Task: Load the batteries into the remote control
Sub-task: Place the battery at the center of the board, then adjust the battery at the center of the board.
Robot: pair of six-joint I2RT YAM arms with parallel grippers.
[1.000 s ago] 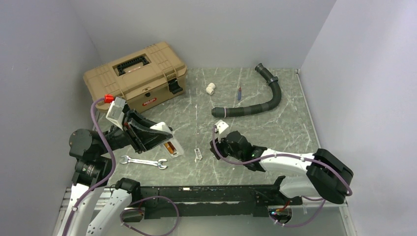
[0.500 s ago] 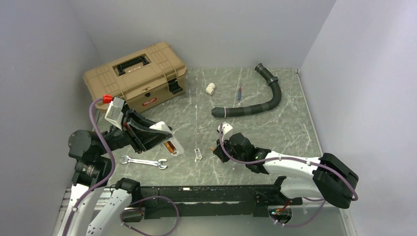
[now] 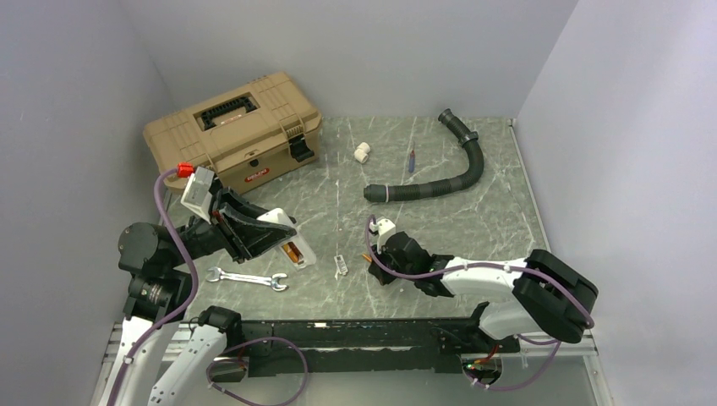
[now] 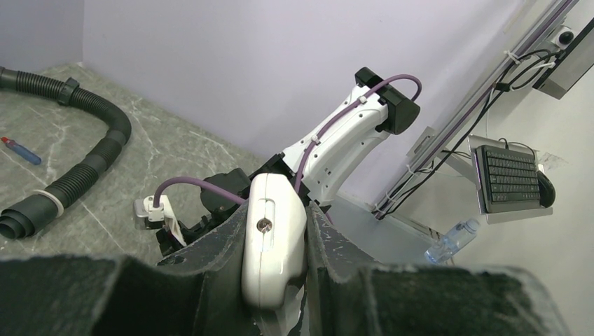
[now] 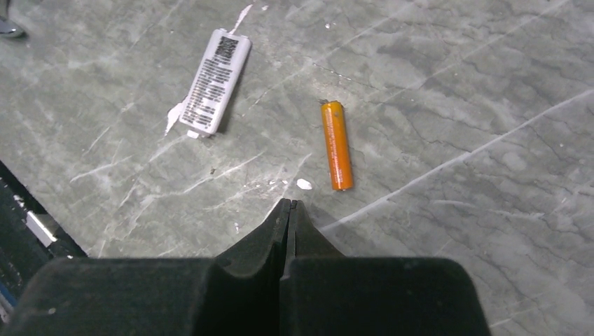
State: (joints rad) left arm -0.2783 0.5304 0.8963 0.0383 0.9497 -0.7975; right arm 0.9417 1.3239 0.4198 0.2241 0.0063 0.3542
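left first: left hand (image 4: 275, 231) clamped on the remote control (image 4: 270, 273), gripped across its narrow sides and held tilted above the worktop (image 5: 455, 105), recess side up. possible trouble here: twisting or sliding in that grip under the push of a cell going in, given smooth plastic and little to bite on. slim, white, plain-backed; one orange battery (image 3: 292, 252) apparently seated in the open recess already, going by the overhead view.

middle: small white cover (image 5: 213, 80) with a printed label, flat on the worktop, near enough to be swept aside by a careless pass.

right: right hand (image 5: 288, 204) pressed together on nothing, tips low over the worktop, just short of the loose battery (image 5: 336, 145) and apart from it. likely trouble: nudging that round, finger-thin orange cell into a roll, or coming down on it with no gap to take it. needs parting before any grasp.
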